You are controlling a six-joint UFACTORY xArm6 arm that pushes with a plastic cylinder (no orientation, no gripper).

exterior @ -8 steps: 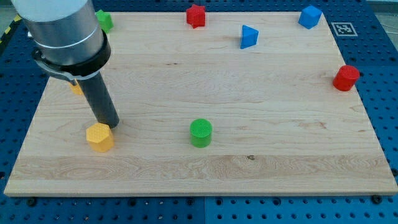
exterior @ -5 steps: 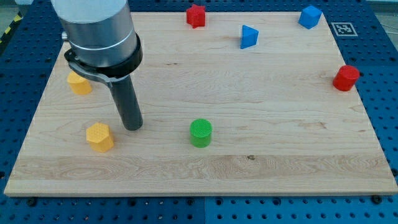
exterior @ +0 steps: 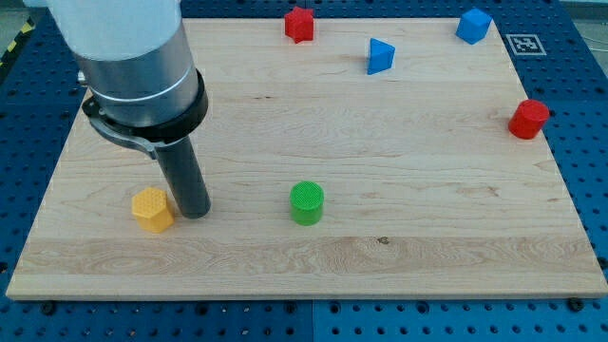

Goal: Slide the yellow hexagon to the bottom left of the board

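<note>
The yellow hexagon (exterior: 152, 209) lies on the wooden board (exterior: 380, 247) near the view's lower left. My tip (exterior: 194, 213) rests on the board just to the right of the hexagon, very close to it or touching its right side. The arm's grey body hides the board's upper left part.
A green cylinder (exterior: 307, 203) stands right of my tip. A red block (exterior: 299, 24), a blue triangular block (exterior: 380, 56) and a blue block (exterior: 473, 25) sit along the view's top. A red cylinder (exterior: 528, 120) is at the right edge.
My tip swung right away from the hexagon, then came back down-left beside its right side. The arm now hides the second yellow block and the green block at upper left. The hexagon has not visibly moved.
</note>
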